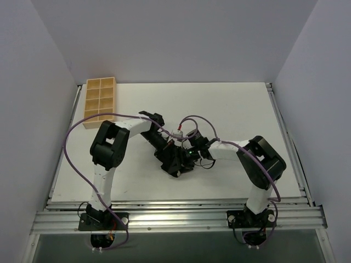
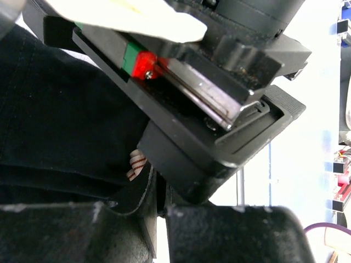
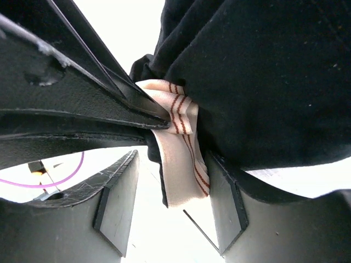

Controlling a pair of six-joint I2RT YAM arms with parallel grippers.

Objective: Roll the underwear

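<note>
Left gripper (image 2: 162, 211): fingers together, pinched on the underwear (image 3: 263, 82) at its striped tan waistband (image 3: 181, 118), about mid-table.
Right gripper (image 3: 173, 181): fingers apart and holding nothing, facing the left gripper tip to tip; a loose tail of waistband hangs in the gap.
Underwear: a bunched black bundle between the two grippers; I cannot tell whether it rests on the table (image 1: 230, 109).
Relation that matters: the waistband tail runs along the right fingers, not across them, and the black bulk lies just past their tips. Both arms are equally near, so a re-grip probably falls to the right.
Wooden compartment tray (image 1: 100, 101): far left, well apart.
</note>
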